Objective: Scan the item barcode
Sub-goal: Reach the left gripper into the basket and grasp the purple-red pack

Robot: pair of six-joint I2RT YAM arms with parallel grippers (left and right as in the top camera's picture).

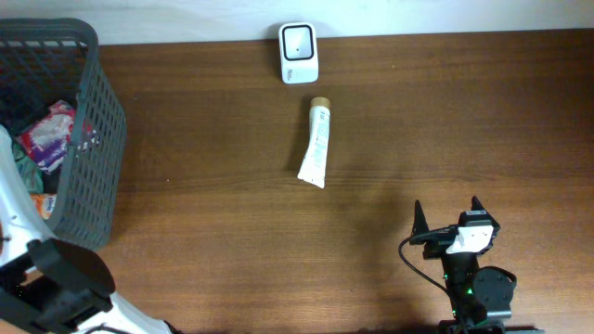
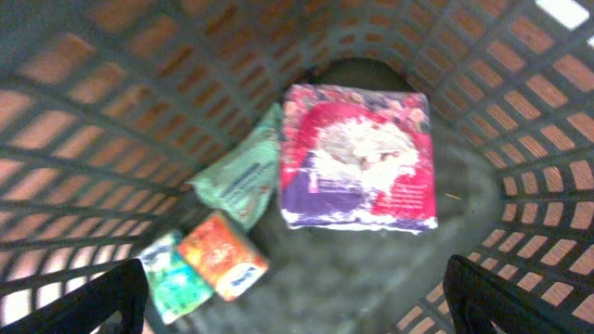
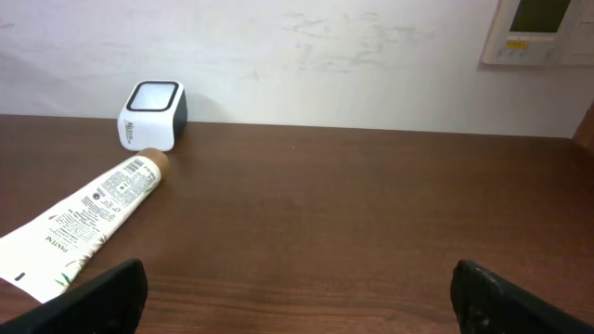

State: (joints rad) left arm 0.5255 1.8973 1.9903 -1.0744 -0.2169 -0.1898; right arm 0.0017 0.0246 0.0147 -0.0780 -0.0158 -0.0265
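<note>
My left fingers (image 2: pixel 93 301) hang released inside the basket (image 2: pixel 139 83), my right fingers (image 3: pixel 102 299) released at 4 o'clock of the white tube (image 1: pixel 316 142) lying at the scanner's (image 1: pixel 299 53) 6 o'clock; pinching its printed face could cover the barcode.

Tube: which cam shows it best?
Right wrist: the tube is close and its label print shows, though its flat end nears the frame edge. Overhead shows it whole but small. Left wrist shows only the basket inside.
</note>
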